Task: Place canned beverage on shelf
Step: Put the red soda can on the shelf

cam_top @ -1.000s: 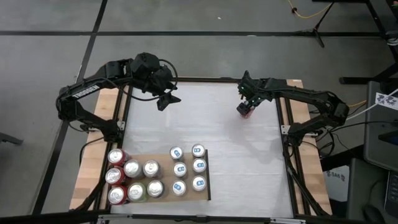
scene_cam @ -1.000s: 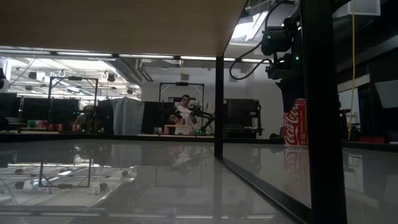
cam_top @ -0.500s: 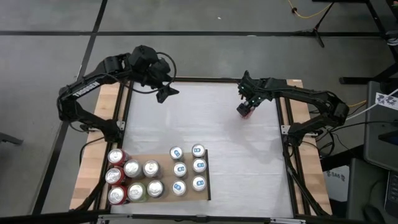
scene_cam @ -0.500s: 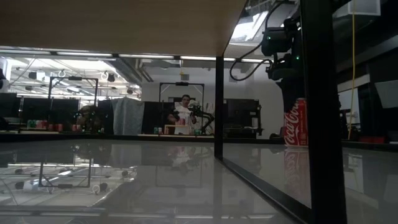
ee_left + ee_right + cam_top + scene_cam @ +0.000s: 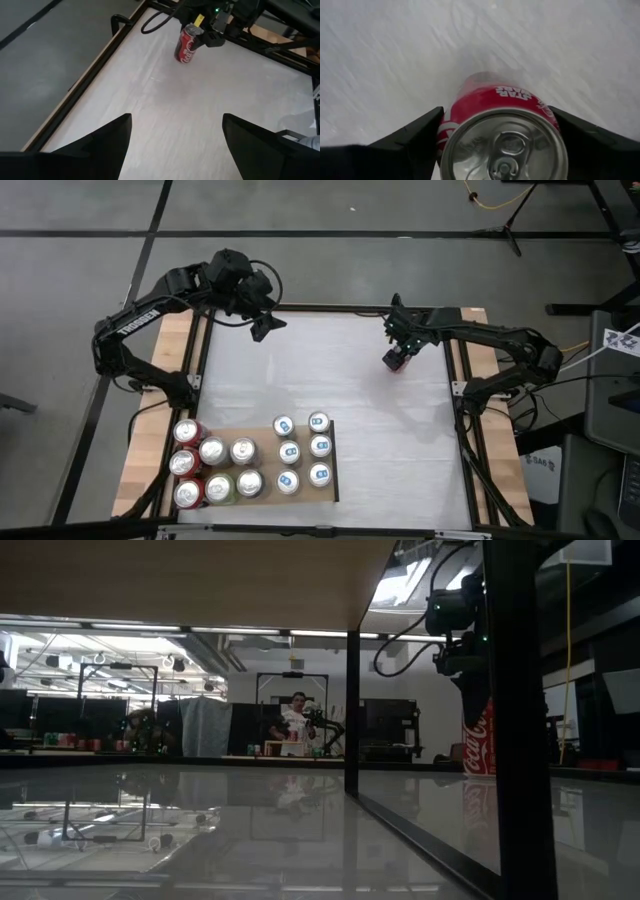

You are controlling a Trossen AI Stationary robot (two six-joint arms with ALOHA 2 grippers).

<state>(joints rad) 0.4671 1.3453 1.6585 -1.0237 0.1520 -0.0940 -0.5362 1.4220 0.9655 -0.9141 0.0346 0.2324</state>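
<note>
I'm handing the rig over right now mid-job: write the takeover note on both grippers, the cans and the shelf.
Right gripper: closing around the red cola can at the table's far right; the can leans in the left wrist view.
Left gripper: open, empty, parked at the far left corner.
Shelf: wood panel at the near left, already carrying six blue-top cans plus red, green and silver cans.
Done: can reached.
Left: grip it, carry it to the shelf, set it upright in a free spot, release.
</note>
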